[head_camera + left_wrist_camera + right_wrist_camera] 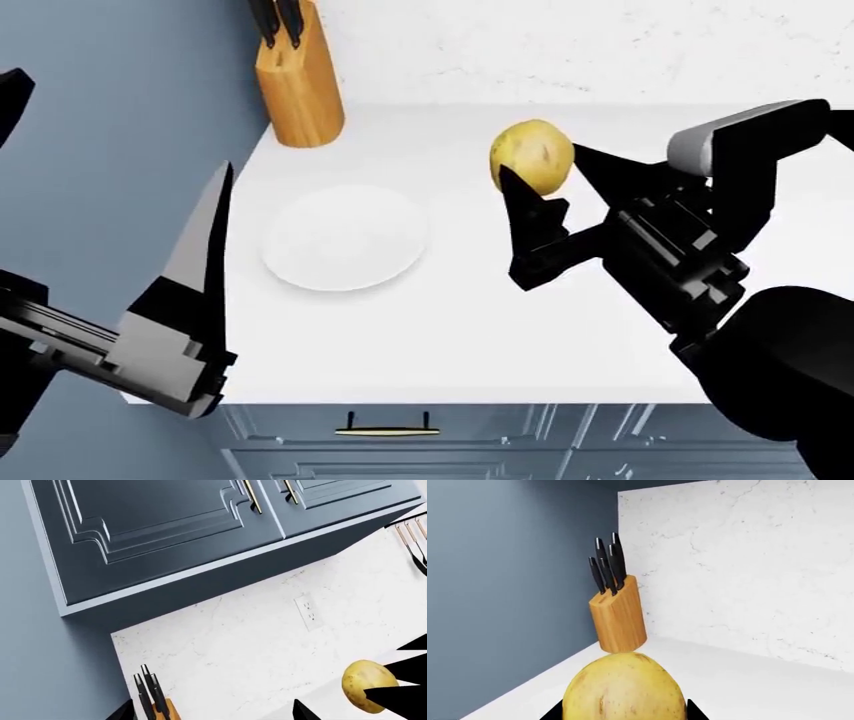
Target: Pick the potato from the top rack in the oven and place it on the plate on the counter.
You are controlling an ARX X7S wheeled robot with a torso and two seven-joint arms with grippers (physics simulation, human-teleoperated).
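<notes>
The yellow-tan potato (533, 157) hangs in the air above the white counter (467, 330), with my right gripper (541, 172) shut on it. It fills the bottom of the right wrist view, potato (624, 690) between the black fingertips of that gripper (624, 712). The left wrist view also catches the potato (363, 685). The round white plate (344, 238) lies on the counter to the left of the potato, with nothing on it. My left gripper (114, 165) stands open off the counter's left edge, its jaws (212, 712) wide apart and holding nothing. The oven and its top rack are out of view.
A wooden knife block (299, 75) stands at the counter's back left corner against the marble backsplash (747, 570). A blue-grey wall (120, 80) bounds the left side. Upper cabinets (167, 530) hang overhead; a wall socket (308, 612) and hanging utensils (413, 535) are on the backsplash.
</notes>
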